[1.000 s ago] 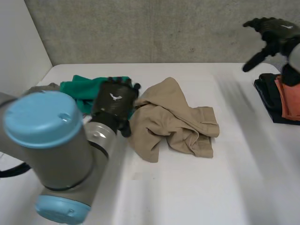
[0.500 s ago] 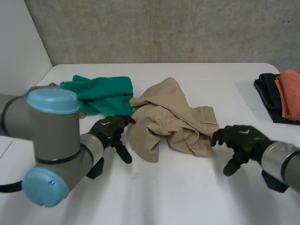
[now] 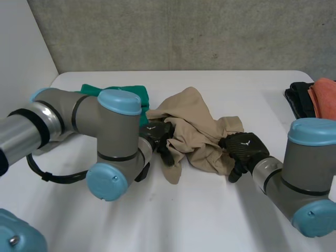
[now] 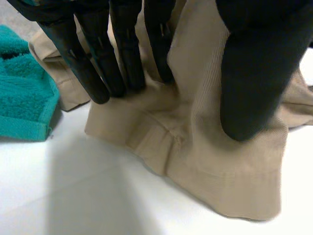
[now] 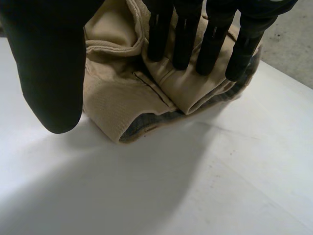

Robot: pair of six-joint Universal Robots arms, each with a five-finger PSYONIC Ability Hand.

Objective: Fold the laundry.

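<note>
Flanking the crumpled tan trousers (image 3: 197,131), the left hand (image 3: 156,134) presses straight fingers (image 4: 100,73) down and the right hand (image 3: 242,147) spreads open, probably readying grips.

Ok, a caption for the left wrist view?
Left robot hand resting open on a crumpled tan garment, green towel beside it.

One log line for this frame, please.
left hand: open, pressing left edge of tan garment | right hand: open, over its right edge | garment: crumpled, unfolded
</note>
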